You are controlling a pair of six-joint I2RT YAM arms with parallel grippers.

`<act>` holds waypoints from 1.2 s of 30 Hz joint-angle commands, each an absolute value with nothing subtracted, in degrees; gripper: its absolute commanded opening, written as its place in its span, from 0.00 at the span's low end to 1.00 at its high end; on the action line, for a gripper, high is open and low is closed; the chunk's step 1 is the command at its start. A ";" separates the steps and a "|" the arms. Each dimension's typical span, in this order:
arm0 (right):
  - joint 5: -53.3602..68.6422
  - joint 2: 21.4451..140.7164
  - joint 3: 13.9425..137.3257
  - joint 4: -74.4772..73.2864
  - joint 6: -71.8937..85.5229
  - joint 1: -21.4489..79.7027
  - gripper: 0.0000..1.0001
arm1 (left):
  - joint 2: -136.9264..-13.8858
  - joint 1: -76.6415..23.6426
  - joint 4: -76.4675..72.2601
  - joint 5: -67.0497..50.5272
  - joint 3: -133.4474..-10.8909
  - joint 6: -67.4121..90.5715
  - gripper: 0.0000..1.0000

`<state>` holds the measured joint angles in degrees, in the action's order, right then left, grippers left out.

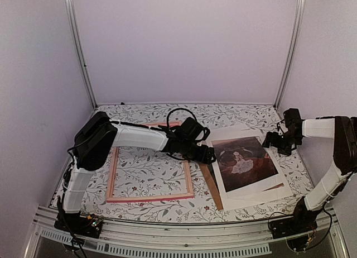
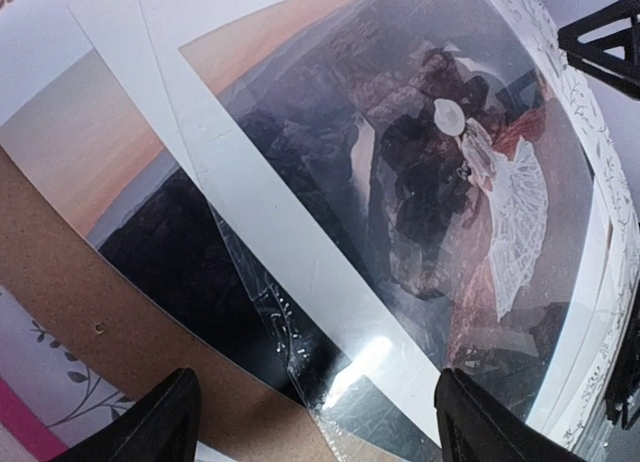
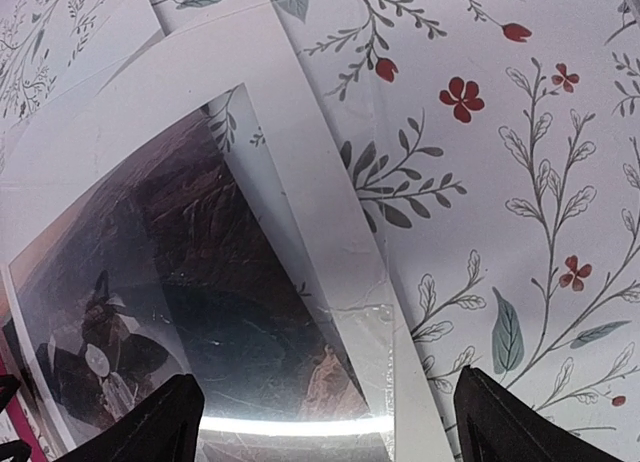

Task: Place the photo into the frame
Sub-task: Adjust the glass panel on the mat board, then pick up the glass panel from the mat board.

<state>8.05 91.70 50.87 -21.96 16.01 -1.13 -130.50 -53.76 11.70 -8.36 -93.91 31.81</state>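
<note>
Your left gripper [image 2: 315, 414] and right gripper [image 3: 325, 414] gape empty, so you risk lifting the white windowed mat [image 2: 300, 252], not the dark reddish photo [image 2: 420, 192].

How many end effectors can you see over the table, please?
2. The left end effector is at the left edge of the photo, beside the frame; the right end effector is near the photo's far right corner. Neither is hidden.
</note>
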 commanded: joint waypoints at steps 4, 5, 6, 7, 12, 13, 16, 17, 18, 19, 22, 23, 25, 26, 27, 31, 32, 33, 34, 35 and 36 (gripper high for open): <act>11.73 89.57 48.87 -24.43 17.07 -0.93 0.86 | -128.61 -53.11 9.98 -11.55 -92.11 33.46 0.82; 11.76 89.69 48.87 -24.43 17.12 -0.90 0.85 | -128.71 -53.09 9.73 -11.60 -92.11 33.48 0.81; 11.92 89.79 48.93 -24.33 17.02 -0.88 0.84 | -128.78 -53.12 9.51 -11.73 -92.11 33.58 0.81; 12.14 90.18 49.02 -24.28 16.97 -0.92 0.83 | -128.83 -53.14 9.32 -11.77 -92.18 33.70 0.81; 13.16 92.00 49.22 -23.56 16.85 -0.94 0.80 | -129.30 -53.09 9.07 -12.04 -92.38 33.94 0.80; 13.28 92.35 49.10 -23.41 16.80 -0.91 0.80 | -129.41 -53.13 9.00 -12.05 -92.37 33.99 0.80; 13.91 93.19 48.75 -22.88 16.79 -0.91 0.78 | -129.65 -53.11 8.84 -11.88 -92.24 34.18 0.80; 14.11 93.44 48.65 -22.61 16.79 -0.88 0.78 | -129.76 -53.09 8.87 -11.87 -92.20 34.18 0.80; 14.33 93.63 48.61 -22.53 16.79 -0.90 0.77 | -129.87 -53.10 8.80 -11.87 -92.20 34.21 0.80; 14.58 93.83 48.60 -22.29 16.79 -0.90 0.77 | -130.03 -53.09 8.72 -11.96 -92.21 34.25 0.80; 14.82 94.36 48.47 -22.09 16.94 -0.88 0.76 | -130.43 -53.11 8.53 -12.03 -92.28 34.52 0.80; 14.89 94.45 48.39 -21.94 17.00 -0.88 0.76 | -130.54 -53.13 8.55 -12.16 -92.29 34.58 0.80; 15.18 94.70 48.13 -21.72 17.05 -0.98 0.76 | -130.73 -53.13 8.53 -12.51 -92.37 34.90 0.80; 15.20 94.81 48.02 -21.67 17.20 -0.99 0.76 | -130.79 -53.10 8.62 -12.56 -92.30 35.14 0.80; 15.45 94.89 47.85 -21.45 17.26 -1.06 0.76 | -130.79 -53.09 8.65 -12.68 -92.26 35.47 0.80; 18.19 95.16 46.76 -20.04 17.74 -1.76 0.76 | -130.96 -53.02 8.62 -13.54 -92.20 36.94 0.80; 19.14 95.22 46.57 -19.74 17.88 -2.02 0.76 | -131.02 -52.93 8.62 -13.80 -92.20 37.38 0.80; 19.85 95.20 46.32 -19.34 18.04 -2.36 0.75 | -131.11 -52.91 8.56 -14.22 -92.18 37.91 0.80; 20.42 95.18 46.16 -19.14 18.13 -2.64 0.75 | -131.13 -52.79 8.30 -14.57 -92.00 38.33 0.80; 20.97 95.12 46.07 -18.97 18.19 -2.90 0.74 | -131.14 -52.70 8.00 -14.99 -91.71 38.77 0.80; 21.57 94.97 45.91 -18.78 18.15 -3.15 0.74 | -131.06 -52.61 7.60 -15.44 -91.44 39.26 0.80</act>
